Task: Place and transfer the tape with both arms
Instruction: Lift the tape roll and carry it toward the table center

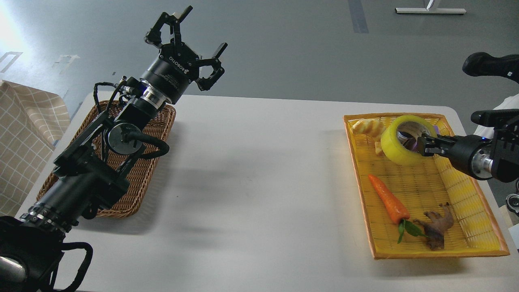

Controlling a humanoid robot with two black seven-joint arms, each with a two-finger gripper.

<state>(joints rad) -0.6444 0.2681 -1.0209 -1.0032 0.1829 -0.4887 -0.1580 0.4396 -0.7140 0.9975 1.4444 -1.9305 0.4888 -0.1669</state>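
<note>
The tape (394, 149), a yellowish roll with a pale core, hangs tilted in the air over the far end of the yellow basket (359, 178). My right gripper (421, 145) comes in from the right and is shut on the roll's right rim, with a finger in the core. My left gripper (188, 48) is open and empty, fingers spread, raised high above the far end of the wicker basket (138, 178) at the left.
In the yellow basket lie a carrot (388, 199), a brown toy animal (438, 225) and a bread piece (367, 126), partly behind the tape. A checked cloth (24, 138) hangs at the left. A person's shoe (488, 65) shows at the far right.
</note>
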